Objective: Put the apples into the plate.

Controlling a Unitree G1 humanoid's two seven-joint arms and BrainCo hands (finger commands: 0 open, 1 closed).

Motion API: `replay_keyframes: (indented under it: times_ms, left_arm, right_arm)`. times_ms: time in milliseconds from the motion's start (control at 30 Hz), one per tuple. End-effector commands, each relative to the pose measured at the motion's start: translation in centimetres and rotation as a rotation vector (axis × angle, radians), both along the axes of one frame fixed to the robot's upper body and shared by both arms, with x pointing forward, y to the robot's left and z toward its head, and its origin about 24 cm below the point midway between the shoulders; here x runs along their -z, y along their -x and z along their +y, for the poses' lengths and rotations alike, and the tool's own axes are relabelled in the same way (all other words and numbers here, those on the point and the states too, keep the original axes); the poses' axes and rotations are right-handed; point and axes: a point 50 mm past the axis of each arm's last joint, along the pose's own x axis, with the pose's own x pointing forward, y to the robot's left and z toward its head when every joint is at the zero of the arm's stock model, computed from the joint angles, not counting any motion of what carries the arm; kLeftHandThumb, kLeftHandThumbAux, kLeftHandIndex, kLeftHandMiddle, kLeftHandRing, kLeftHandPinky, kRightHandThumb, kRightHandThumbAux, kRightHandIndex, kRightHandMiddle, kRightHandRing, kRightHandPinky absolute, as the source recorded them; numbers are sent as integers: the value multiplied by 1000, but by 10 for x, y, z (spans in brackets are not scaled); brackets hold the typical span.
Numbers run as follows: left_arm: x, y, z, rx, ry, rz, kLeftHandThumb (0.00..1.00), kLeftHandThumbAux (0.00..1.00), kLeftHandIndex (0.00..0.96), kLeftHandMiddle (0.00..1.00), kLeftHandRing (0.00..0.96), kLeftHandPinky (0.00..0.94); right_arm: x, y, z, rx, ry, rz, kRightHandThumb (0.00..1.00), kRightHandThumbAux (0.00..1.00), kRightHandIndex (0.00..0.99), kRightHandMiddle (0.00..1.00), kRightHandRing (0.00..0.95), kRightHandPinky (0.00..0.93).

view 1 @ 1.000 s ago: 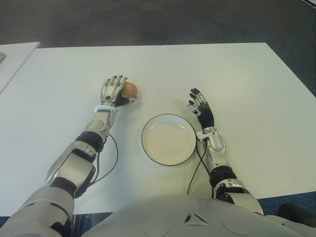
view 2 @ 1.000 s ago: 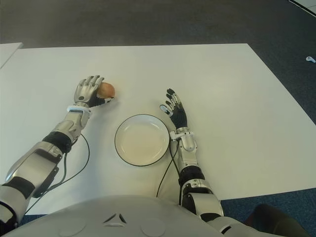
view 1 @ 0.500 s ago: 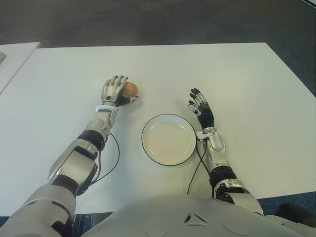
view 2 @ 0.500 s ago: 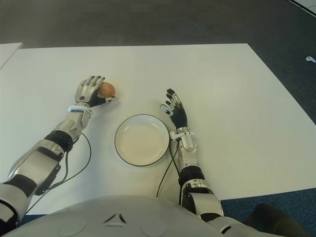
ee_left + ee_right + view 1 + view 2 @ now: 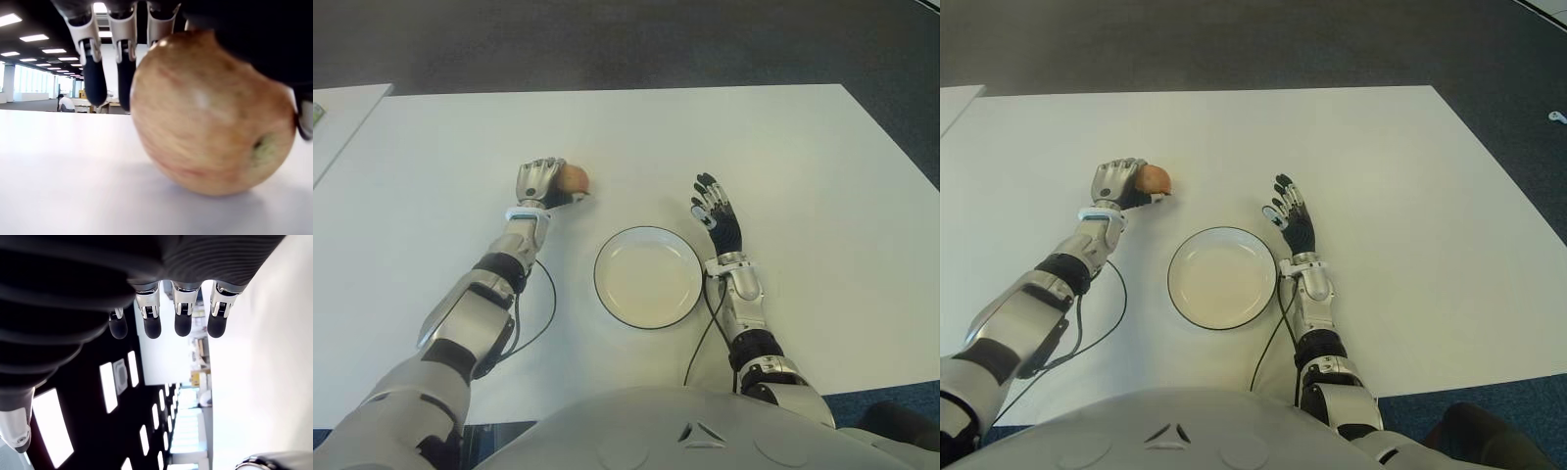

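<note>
In the left eye view, the left hand curls its fingers over the apple on the white surface, upper left of the plate. The right hand, fingers spread, shows right of the plate. The left wrist view shows the apple touching the surface, fingers behind it.

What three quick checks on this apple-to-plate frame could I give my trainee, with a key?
1. True or false: the apple already lies in the plate.
2. Which hand has its fingers curled around the apple?
3. Multiple choice: the right hand is A) holding the apple, B) open, beside the plate on its right, C) inside the plate.

Key:
1. False; the apple sits on the table, beyond the plate and to its left, and the plate holds nothing.
2. The left hand.
3. B
</note>
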Motion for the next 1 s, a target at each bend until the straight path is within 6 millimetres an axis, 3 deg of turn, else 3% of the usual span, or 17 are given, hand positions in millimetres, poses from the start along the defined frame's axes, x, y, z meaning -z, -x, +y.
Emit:
replay_keyframes:
  times_ms: [33,500,1000]
  left_arm:
    - [50,34,4,-50,-72,280,795,624,406,515,618,652]
    - [53,38,-3,-78,-42,237,851,667,400,530,808,809]
    - [57,41,-3,-100,-2,268,853,667,398,535,837,831]
  right_arm:
    - [68,75,-12,124,-110,328,143,537,16,42,36,71]
    - [67,77,-21,161,-137,315,157,526,59,81,79,104]
    - [66,76,-24,182,-145,319,159,521,87,109,100,117]
